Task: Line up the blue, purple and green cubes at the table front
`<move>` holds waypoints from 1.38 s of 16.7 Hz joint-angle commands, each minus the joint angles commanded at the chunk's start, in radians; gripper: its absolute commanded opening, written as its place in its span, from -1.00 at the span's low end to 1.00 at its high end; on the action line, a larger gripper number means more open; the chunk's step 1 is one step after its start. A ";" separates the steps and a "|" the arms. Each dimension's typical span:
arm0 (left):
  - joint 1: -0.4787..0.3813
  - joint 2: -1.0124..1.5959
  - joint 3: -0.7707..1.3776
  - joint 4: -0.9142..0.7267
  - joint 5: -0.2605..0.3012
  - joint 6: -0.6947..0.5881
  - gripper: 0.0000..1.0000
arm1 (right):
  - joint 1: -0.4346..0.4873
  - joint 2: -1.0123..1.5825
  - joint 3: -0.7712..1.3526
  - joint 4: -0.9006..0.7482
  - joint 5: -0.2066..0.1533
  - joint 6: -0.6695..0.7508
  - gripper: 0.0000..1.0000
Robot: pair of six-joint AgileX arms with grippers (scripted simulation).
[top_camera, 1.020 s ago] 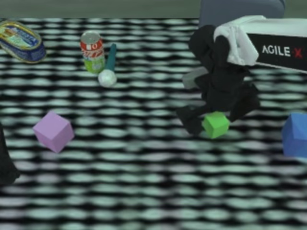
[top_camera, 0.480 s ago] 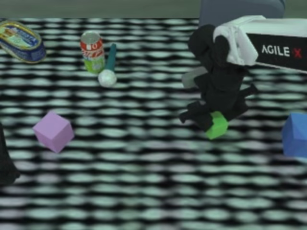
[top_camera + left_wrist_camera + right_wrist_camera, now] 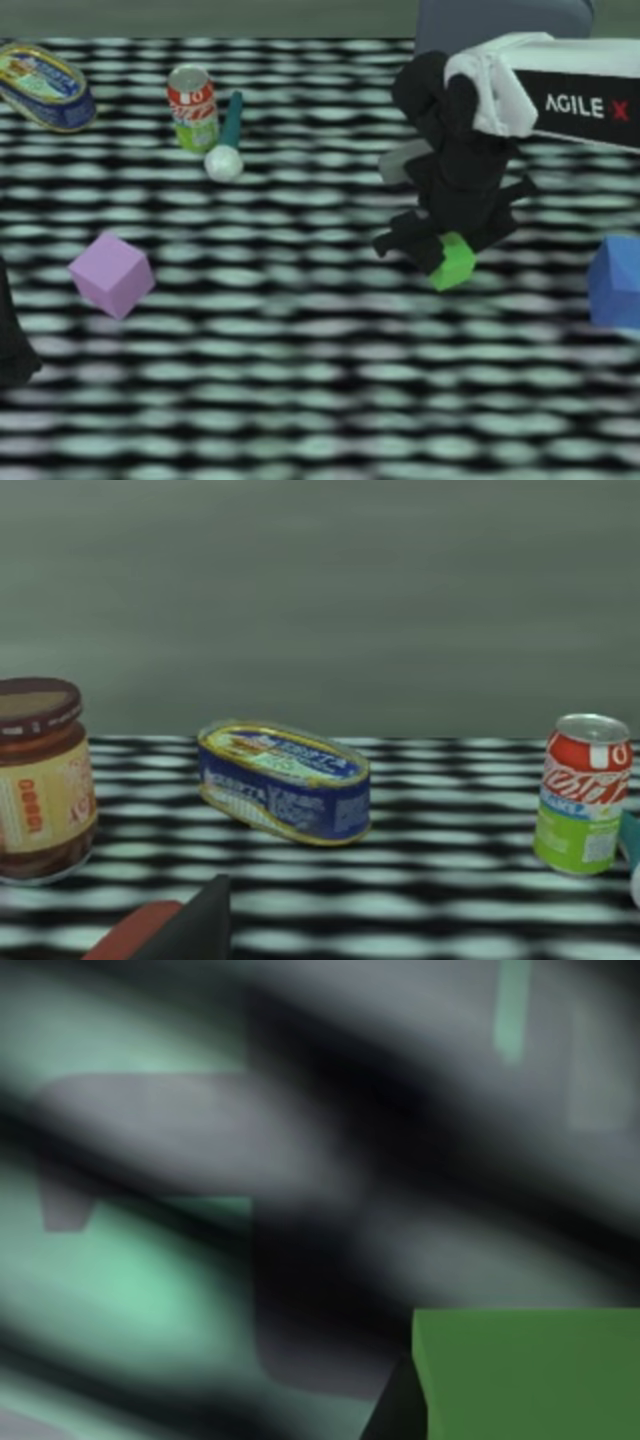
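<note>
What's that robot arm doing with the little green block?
The right gripper is down on the small bright green cube at the middle right of the striped table, its fingers closed around it. The larger lilac-purple cube sits far to the left and the larger blue cube at the right edge, so nothing is lined up yet. The left arm is parked at the left edge.
</note>
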 joint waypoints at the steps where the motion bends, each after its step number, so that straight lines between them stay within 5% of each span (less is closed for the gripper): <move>1: 0.000 0.000 0.000 0.000 0.000 0.000 1.00 | -0.003 -0.034 0.011 -0.010 0.002 0.000 -1.00; 10: 0.000 0.000 0.000 0.000 0.000 0.000 1.00 | 0.006 -0.098 0.177 -0.243 0.001 -0.002 -1.00; 16: 0.000 0.000 0.000 0.000 0.000 0.000 1.00 | 0.009 -0.110 0.167 -0.244 0.001 0.014 -1.00; 23: 0.000 0.000 0.000 0.000 0.000 0.000 1.00 | 0.154 -0.344 -0.129 -0.194 0.011 0.380 -1.00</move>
